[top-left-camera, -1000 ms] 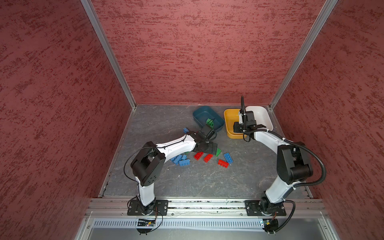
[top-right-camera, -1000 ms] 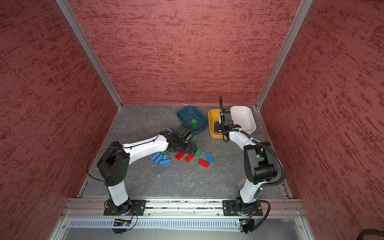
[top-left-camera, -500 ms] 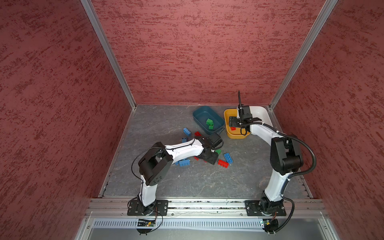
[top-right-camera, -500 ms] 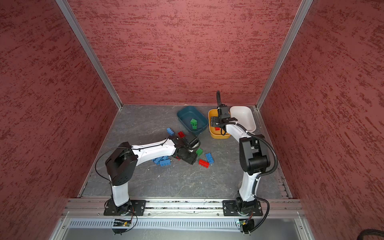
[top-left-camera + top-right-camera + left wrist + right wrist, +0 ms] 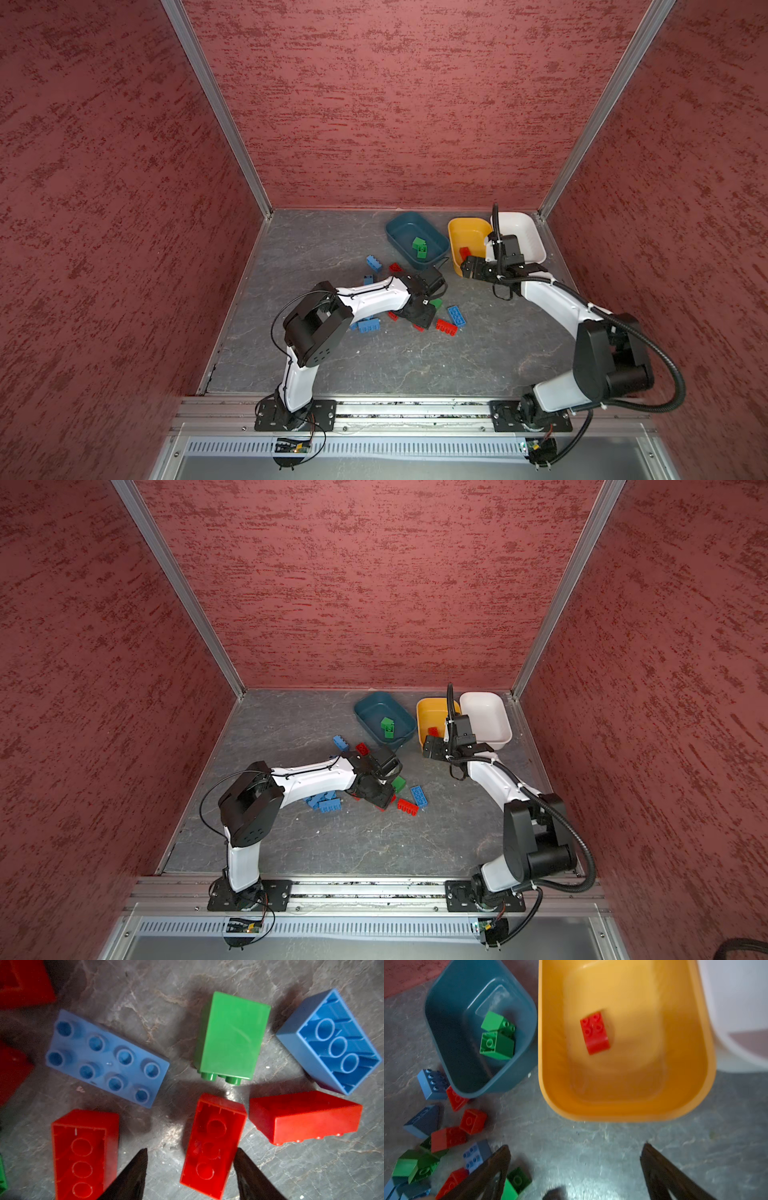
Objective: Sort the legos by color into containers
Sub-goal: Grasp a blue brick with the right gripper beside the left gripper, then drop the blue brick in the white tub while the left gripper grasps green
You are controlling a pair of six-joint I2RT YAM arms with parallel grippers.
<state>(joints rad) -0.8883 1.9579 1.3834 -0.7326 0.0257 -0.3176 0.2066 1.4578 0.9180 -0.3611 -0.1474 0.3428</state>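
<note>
early going: two green studded plastic bricks (image 5: pixel 419 246) lie in the dark teal plastic tub (image 5: pixel 399 232) and one red studded brick (image 5: pixel 464 252) in the orange-yellow plastic tub (image 5: pixel 469 226). the white plastic tub (image 5: pixel 523 232) holds nothing. the other loose bricks (image 5: pixel 446 325) lie scattered on the grey desk (image 5: pixel 374 365). the left end effector (image 5: pixel 191 1167) straddles an upturned red oblong brick (image 5: pixel 212 1147), not yet clenched. the right end effector (image 5: pixel 575 1167) gapes released and empty beside the orange-yellow tub.

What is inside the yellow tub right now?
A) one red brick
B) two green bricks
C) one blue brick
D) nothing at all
A: a single red brick lies on the floor of the orange-yellow tub, while the two green bricks sit in the teal tub.
</note>
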